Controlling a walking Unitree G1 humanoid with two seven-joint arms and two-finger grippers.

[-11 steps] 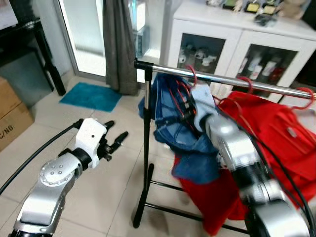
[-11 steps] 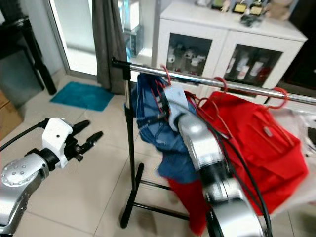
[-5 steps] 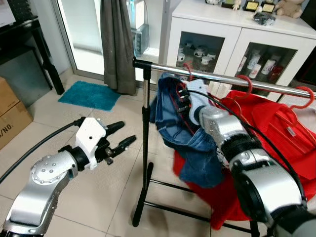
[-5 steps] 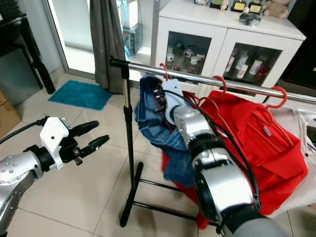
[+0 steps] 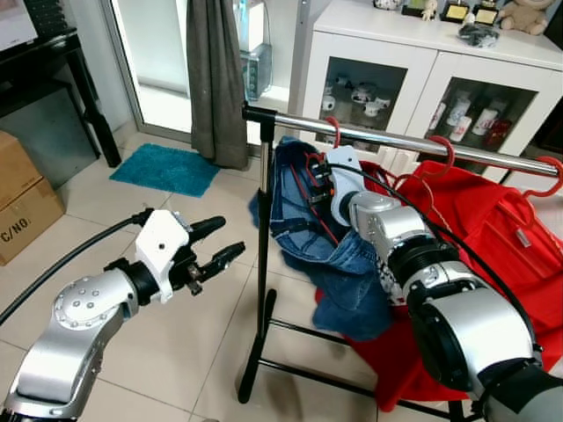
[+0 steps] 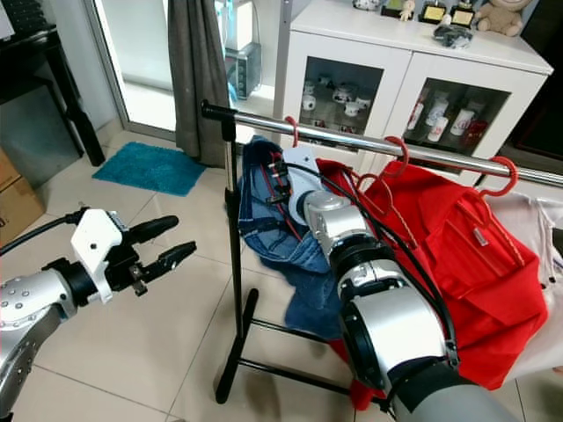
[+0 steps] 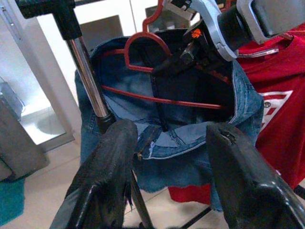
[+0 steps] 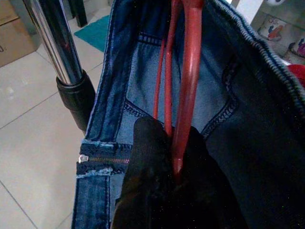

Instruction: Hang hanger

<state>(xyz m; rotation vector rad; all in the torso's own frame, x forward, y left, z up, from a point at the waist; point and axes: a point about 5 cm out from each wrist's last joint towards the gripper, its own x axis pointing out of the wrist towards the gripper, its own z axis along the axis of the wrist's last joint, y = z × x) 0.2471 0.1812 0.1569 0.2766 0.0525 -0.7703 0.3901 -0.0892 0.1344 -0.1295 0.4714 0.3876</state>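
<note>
- Holding the thin red plastic hanger point(image 8: 187, 86) is my right gripper point(image 8: 174, 164), its two black fingers pressed together on the hanger's red bars, as the right wrist view is showing.
- Hanging from that hanger is a pair of blue denim jeans point(image 5: 303, 211), the fabric bunching below my wrist and draping toward the floor.
- I am seeing the hanger's curved hook point(image 5: 333, 130) sitting at the long chrome clothes rail point(image 5: 396, 141), right next to the rail's black upright post point(image 5: 262, 237); whether the hook is fully over the bar I cannot tell.
- I am judging the key relation like this: the rail is running across me from left to right, the hook is lying just above my right gripper, so my right arm is the one placed to settle it.
- I am holding my left gripper point(image 5: 215, 246) out in the air on the near side of the post, fingers spread wide and gripping nothing, aimed at the jeans.
- Further along the rail, red garments point(image 5: 493, 237) are hanging on red hangers.
</note>
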